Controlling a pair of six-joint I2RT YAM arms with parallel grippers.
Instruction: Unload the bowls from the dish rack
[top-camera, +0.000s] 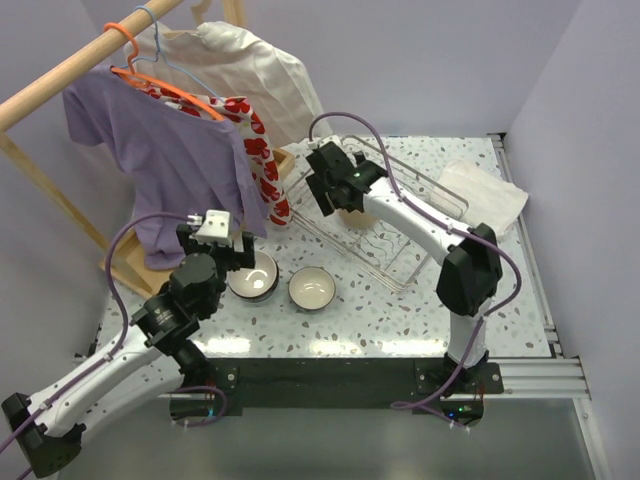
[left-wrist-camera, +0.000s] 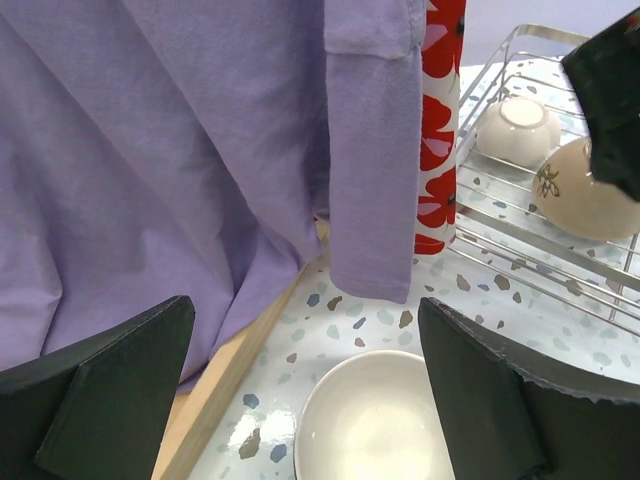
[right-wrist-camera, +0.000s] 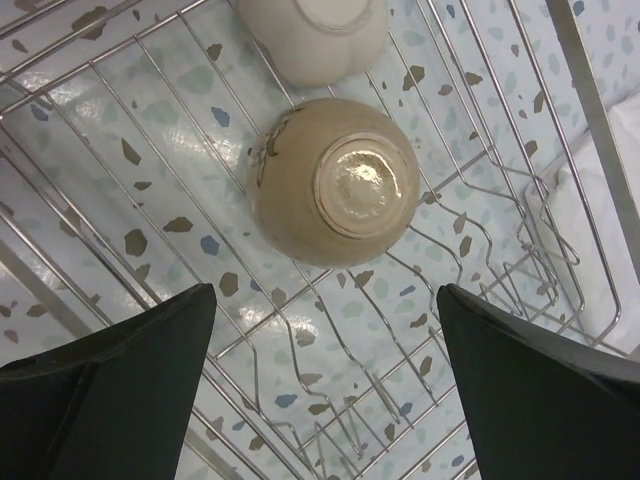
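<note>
Two bowls stand upright on the table, one (top-camera: 252, 278) under my left gripper (top-camera: 226, 243) and one (top-camera: 312, 289) to its right. In the left wrist view the gripper (left-wrist-camera: 305, 395) is open, with the pale inside of that bowl (left-wrist-camera: 375, 420) below and between the fingers, apart from them. My right gripper (top-camera: 335, 185) hovers open over the wire dish rack (top-camera: 410, 225). In the right wrist view (right-wrist-camera: 325, 385) a beige bowl (right-wrist-camera: 335, 180) lies upside down in the rack (right-wrist-camera: 480, 200) just ahead of the open fingers, with a cream bowl (right-wrist-camera: 315, 35) beyond it.
A wooden clothes rail (top-camera: 70, 70) with a purple shirt (top-camera: 165, 150) and a red-flowered cloth (top-camera: 262, 150) hangs at the back left, close to my left gripper. Its wooden base (left-wrist-camera: 225, 385) lies beside the bowl. A white cloth (top-camera: 487, 195) lies right of the rack.
</note>
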